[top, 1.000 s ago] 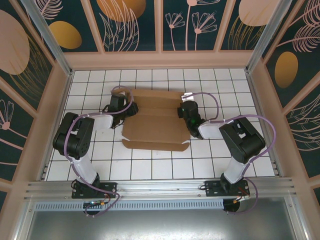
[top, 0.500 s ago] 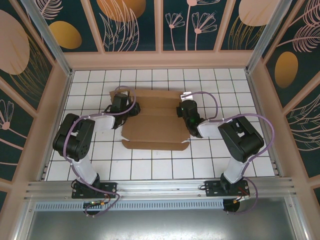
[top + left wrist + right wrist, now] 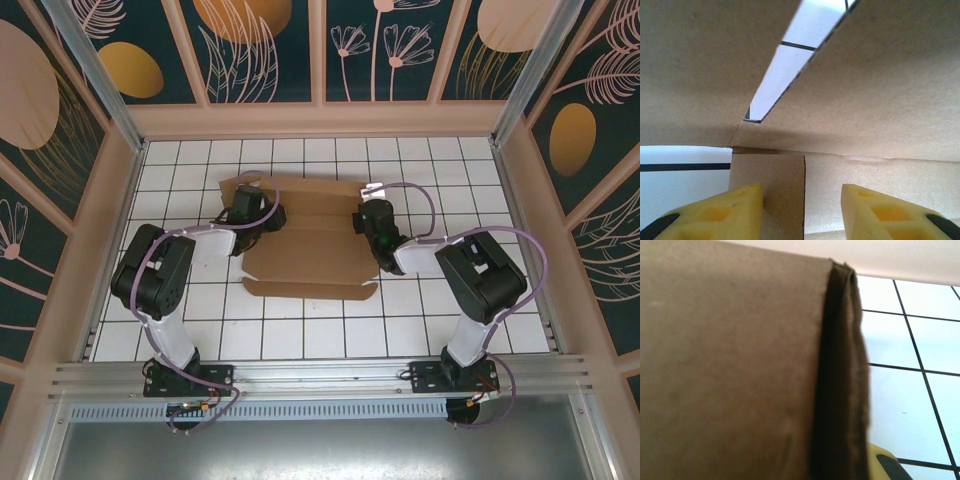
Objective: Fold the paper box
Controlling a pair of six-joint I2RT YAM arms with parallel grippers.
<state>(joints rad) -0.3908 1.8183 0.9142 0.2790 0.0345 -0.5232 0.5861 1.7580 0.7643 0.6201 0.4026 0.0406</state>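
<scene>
The paper box [image 3: 305, 250] is lying flat on the table [image 3: 200, 320], long axis running left-right between the arms. The left gripper [image 3: 268, 215] is straddling its left flap, spread, and the right gripper [image 3: 361, 214] is pinching its right edge.

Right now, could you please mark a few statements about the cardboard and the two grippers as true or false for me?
1. The paper box lies on a white tiled table. True.
2. The left gripper has its fingers pressed together. False: they stand apart, with a cardboard flap between them.
3. Both grippers are at the same end of the box. False: the left gripper is at its left end, the right gripper at its right end.
4. The left fingertips are yellow. True.
5. The box is closed up. False: it lies open, mostly a flat sheet.
</scene>
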